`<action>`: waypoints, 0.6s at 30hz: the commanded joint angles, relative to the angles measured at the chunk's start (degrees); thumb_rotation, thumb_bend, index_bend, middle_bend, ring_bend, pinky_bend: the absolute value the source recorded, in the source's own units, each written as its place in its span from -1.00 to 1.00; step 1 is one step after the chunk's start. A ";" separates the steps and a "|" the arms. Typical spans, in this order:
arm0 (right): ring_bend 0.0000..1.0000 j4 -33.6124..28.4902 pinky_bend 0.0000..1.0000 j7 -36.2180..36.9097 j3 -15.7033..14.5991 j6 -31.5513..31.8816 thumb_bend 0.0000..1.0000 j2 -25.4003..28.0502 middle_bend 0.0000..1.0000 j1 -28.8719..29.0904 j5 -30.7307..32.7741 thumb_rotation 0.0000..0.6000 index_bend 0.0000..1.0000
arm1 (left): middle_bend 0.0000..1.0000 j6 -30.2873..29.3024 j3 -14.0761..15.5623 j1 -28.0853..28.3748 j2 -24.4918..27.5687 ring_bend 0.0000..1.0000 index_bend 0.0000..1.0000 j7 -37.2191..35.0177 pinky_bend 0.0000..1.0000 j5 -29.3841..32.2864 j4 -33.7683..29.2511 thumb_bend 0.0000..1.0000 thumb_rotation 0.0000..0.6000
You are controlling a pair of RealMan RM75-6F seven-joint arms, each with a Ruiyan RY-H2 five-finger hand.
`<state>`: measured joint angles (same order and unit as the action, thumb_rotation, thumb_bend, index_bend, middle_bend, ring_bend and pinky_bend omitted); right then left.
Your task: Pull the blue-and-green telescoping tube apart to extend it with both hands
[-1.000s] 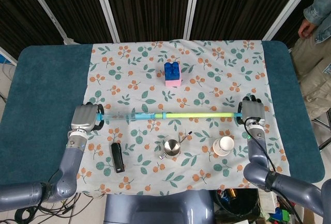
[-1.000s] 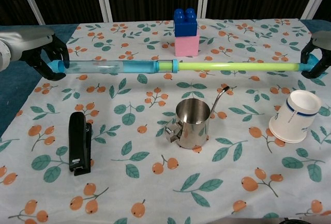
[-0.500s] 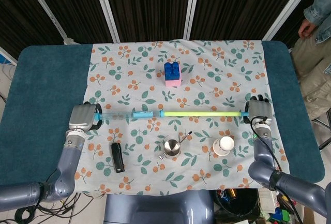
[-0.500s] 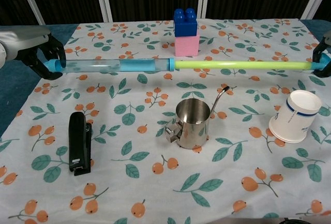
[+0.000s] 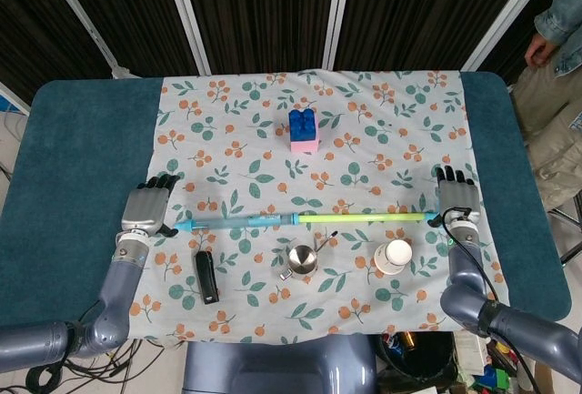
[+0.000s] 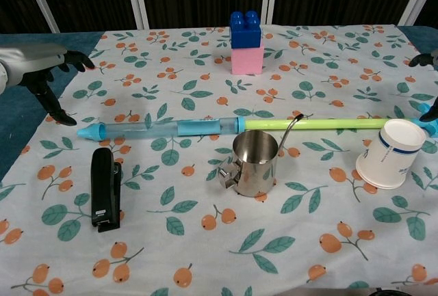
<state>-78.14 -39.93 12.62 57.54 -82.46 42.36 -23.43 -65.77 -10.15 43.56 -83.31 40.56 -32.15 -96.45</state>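
The telescoping tube (image 5: pixel 305 218) lies flat on the floral cloth (image 5: pixel 236 112), long axis running L-R across the table, blue half toward the robot's left and green half toward its right, just behind the steel cup (image 6: pixel 254 163) and paper cup (image 6: pixel 392 153). Left hand (image 5: pixel 147 211) sits just off the blue tip w/ fingers spread, holding nothing. Right hand (image 5: pixel 456 197) is at the green end, also spread and empty as far as the views show, so each hand has its own end nearest, about equally close.
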 commanded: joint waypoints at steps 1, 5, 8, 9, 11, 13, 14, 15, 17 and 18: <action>-1.00 -1.95 -0.73 1.11 0.28 1.23 -0.91 1.45 -1.00 -0.59 -1.53 1.00 -1.00 | -0.82 -0.60 0.03 -0.72 1.52 -0.84 -0.83 -1.09 -0.62 -1.08 -1.74 -0.87 1.00; -1.00 -6.59 -0.73 4.07 -0.32 2.98 -0.91 5.23 -1.00 -2.67 -6.89 1.00 -1.00 | -0.82 -2.41 0.83 -2.87 5.19 -0.84 -0.82 -3.26 -0.63 -4.04 -5.95 -0.87 1.00; -1.00 -11.61 -0.73 8.02 -1.79 5.31 -0.91 9.53 -1.00 -5.91 -13.63 1.00 -1.00 | -0.82 -4.56 2.30 -5.98 9.20 -0.84 -0.82 -6.92 -0.65 -9.35 -9.60 -0.87 1.00; -1.00 -12.98 -0.73 9.43 -2.27 6.05 -0.91 10.77 -1.00 -7.04 -15.55 1.00 -1.00 | -0.82 -5.23 2.88 -7.08 10.38 -0.84 -0.82 -8.26 -0.65 -11.15 -10.52 -0.87 1.00; -1.00 -15.90 -0.73 13.05 -3.68 8.09 -0.91 13.69 -1.00 -9.99 -20.55 1.00 -1.00 | -0.83 -6.75 4.55 -9.84 13.09 -0.84 -0.83 -11.73 -0.67 -15.69 -12.19 -0.87 1.00; -1.00 -17.77 -0.73 15.94 -5.14 9.95 -0.91 15.88 -1.00 -12.50 -24.90 1.00 -1.00 | -0.85 -8.04 6.19 -12.17 15.10 -0.87 -0.87 -14.60 -0.71 -19.67 -13.09 -0.87 1.00; -1.00 -18.55 -0.73 17.41 -5.95 11.11 -0.91 16.88 -1.00 -13.83 -27.20 1.00 -1.00 | -0.85 -9.04 7.23 -13.57 16.05 -0.88 -0.89 -16.17 -0.72 -22.08 -13.29 -0.87 1.00; -1.00 -19.35 -0.73 19.04 -6.85 12.41 -0.91 17.88 -1.00 -15.29 -29.66 1.00 -1.00 | -0.86 -10.09 8.49 -15.01 16.90 -0.89 -0.90 -17.67 -0.73 -24.72 -13.31 -0.87 1.00; -1.00 -20.42 -0.73 22.57 -8.72 15.54 -0.91 19.49 -1.00 -18.38 -34.76 1.00 -1.00 | -0.90 -12.39 11.27 -17.96 18.18 -0.93 -0.95 -20.65 -0.77 -30.40 -12.65 -0.87 1.00; -1.00 -20.68 -0.73 25.26 -9.92 17.54 -0.91 20.19 -1.00 -20.47 -37.80 1.00 -1.00 | -0.92 -14.10 13.31 -20.05 18.71 -0.94 -0.97 -22.62 -0.78 -34.28 -11.58 -0.87 1.00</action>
<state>-95.77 -21.48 6.53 69.45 -66.15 27.86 -53.42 -75.14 -2.25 29.49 -68.00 24.02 -57.29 -108.30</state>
